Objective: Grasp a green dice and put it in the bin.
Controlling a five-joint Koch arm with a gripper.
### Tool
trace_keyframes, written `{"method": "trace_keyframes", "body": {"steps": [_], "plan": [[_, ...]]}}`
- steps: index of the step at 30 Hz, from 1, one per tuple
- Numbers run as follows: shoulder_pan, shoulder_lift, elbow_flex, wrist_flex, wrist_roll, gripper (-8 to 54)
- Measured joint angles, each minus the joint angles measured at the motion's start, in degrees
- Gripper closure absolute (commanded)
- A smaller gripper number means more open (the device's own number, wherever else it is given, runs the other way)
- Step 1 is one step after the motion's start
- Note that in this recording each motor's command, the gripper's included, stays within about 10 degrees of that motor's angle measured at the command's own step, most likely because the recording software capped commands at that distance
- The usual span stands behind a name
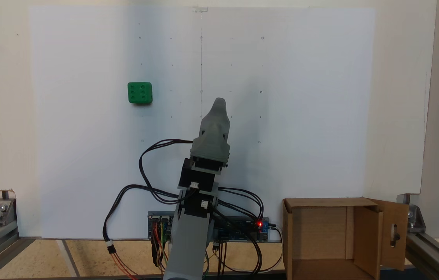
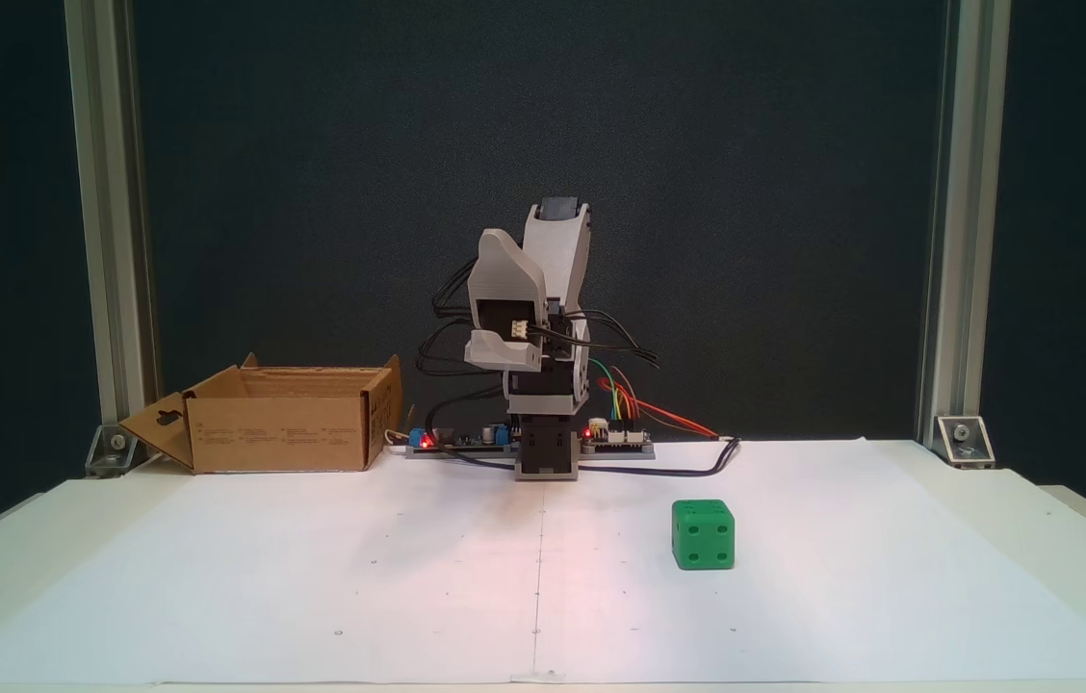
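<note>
White paper (image 2: 312, 577) bears bright green dice (image 2: 703, 534).

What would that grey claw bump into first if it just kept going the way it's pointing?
Probably nothing: the gripper points across bare white paper, and the green dice sits off to the side of that line.

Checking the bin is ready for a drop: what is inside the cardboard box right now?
In a fixed view the bin shows only bare cardboard walls and floor. Its nearest bottom edge is cut off by the frame. The green dice sits out on the white paper.
</note>
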Motion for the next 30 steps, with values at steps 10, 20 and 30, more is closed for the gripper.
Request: {"method": "trace_keyframes", "body": {"steps": [10,20,30], "plan": [[0.00,0.00,0.00,0.00,0.00,1.7],[0.00,0.00,0.00,0.00,0.00,1.2],[0.00,0.00,0.00,0.26,0.00,1.8]]}}
